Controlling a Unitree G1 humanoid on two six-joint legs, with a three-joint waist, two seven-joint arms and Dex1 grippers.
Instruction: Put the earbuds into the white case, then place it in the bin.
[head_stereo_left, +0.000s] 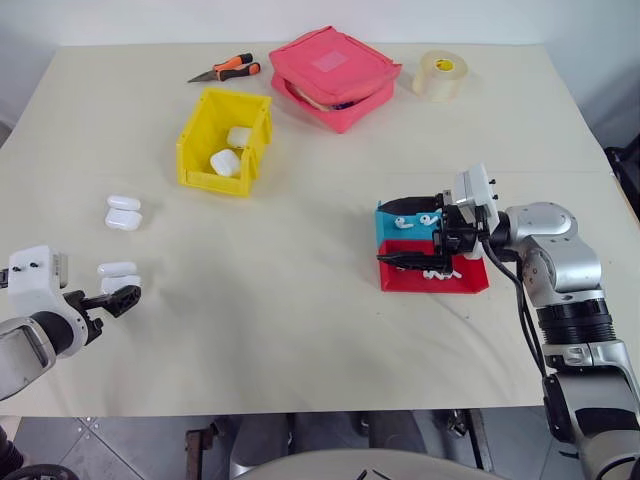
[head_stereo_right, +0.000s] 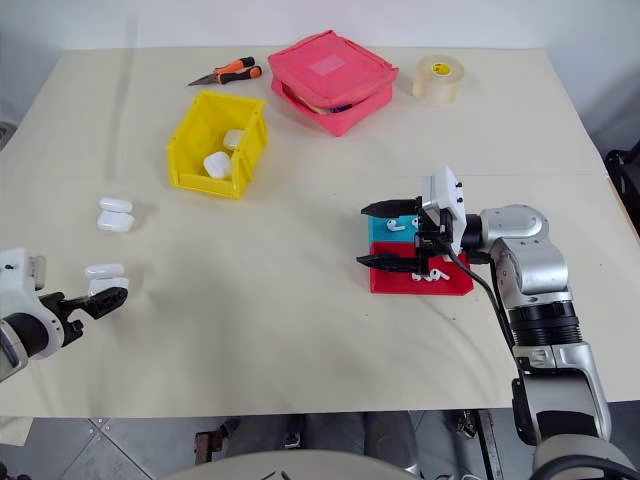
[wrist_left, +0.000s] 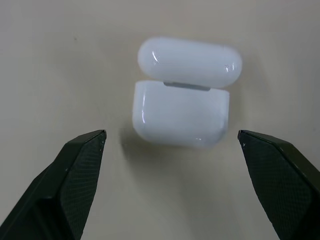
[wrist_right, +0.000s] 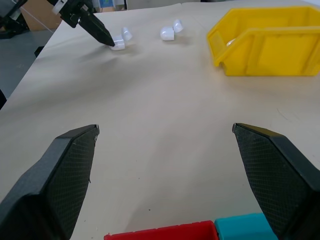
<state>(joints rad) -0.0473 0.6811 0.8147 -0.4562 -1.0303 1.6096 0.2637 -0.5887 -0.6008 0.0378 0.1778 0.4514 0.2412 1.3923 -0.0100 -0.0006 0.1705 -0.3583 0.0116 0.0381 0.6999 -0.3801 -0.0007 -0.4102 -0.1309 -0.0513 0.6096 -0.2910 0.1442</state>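
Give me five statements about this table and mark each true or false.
1. The yellow bin holds two white cases. True.
2. The left claw is shut on the open white case. False: its jaws stand open on either side of the case, apart from it.
3. The tape roll lies inside the pink pouch. False: it sits beside it.
4. The right claw is open over the red and blue trays. True.
5. Pliers lie near the table's far edge. True.
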